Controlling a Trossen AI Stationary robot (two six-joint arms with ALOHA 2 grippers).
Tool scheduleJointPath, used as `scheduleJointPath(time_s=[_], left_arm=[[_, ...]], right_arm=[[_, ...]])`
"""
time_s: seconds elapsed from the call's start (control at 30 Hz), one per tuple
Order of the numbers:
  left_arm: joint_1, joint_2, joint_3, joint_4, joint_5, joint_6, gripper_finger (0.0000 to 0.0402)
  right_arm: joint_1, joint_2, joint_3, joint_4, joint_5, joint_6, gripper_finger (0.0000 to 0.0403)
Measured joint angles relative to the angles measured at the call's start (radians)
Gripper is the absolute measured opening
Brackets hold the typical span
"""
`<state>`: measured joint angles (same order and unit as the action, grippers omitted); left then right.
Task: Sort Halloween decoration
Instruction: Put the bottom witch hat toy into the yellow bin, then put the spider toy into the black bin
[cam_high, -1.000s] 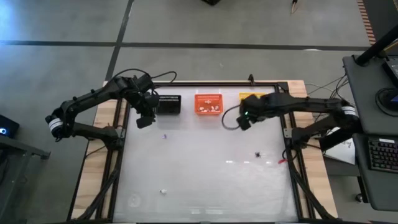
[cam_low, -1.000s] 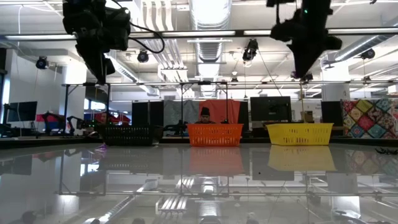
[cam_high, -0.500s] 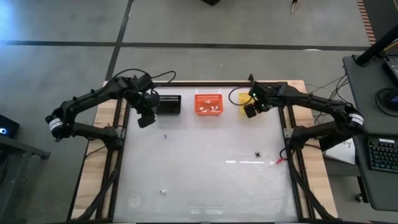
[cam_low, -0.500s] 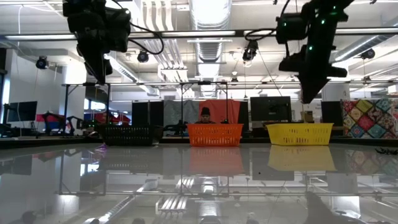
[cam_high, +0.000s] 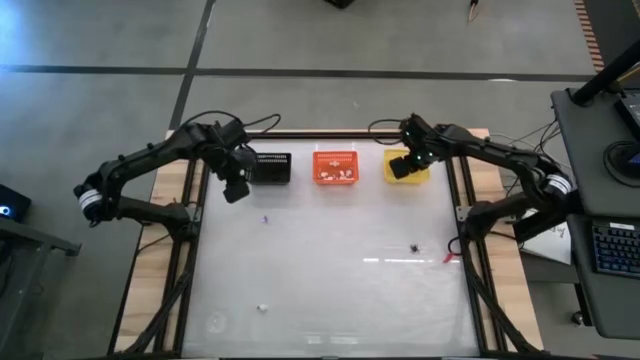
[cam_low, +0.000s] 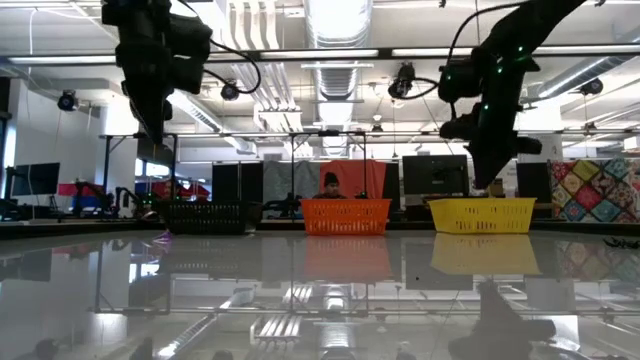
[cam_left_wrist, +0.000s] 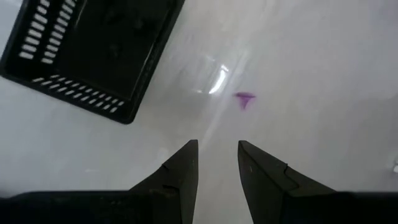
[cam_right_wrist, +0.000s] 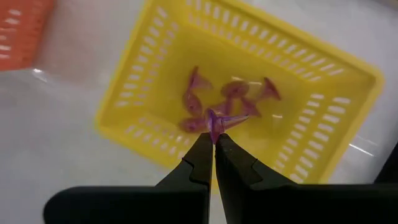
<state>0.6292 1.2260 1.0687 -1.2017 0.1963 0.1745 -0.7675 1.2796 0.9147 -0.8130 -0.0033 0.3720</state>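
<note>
The right gripper (cam_right_wrist: 214, 138) holds a purple piece (cam_right_wrist: 222, 122) above the yellow basket (cam_right_wrist: 336, 140). The left gripper (cam_left_wrist: 217, 163) is empty, its jaws slightly apart, near the black basket (cam_left_wrist: 37, 53).

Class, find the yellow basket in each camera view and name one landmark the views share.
High view: yellow basket, right end of basket row.
Low view: far right.
Left wrist view: not shown.
Right wrist view: centre, holding purple pieces.
Shared landmark: orange basket beside it.
</note>
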Motion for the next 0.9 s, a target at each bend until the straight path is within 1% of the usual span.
scheduleJointPath(time_s=[0.2, 0.43, 0.57, 0.9], left_arm=[[0.0, 0.018, 0.0, -0.009, -0.005, 0.001, 0.0095], [0.0, 0.034, 0.0, -0.009, -0.005, 0.0, 0.0095], [0.0, 0.037, 0.0, -0.009, -0.005, 0.0, 0.0095], [0.0, 0.037, 0.0, -0.007, -0.004, -0.004, 0.0095]], right_arm=[[-0.017, 0.051, 0.031, 0.012, 0.005, -0.037, 0.0009], [-0.017, 0.063, 0.075, 0.011, 0.004, -0.085, 0.0013], [-0.017, 0.06, 0.078, 0.011, 0.004, -0.122, 0.0036], [-0.017, 0.06, 0.078, 0.01, 0.006, -0.124, 0.0096]])
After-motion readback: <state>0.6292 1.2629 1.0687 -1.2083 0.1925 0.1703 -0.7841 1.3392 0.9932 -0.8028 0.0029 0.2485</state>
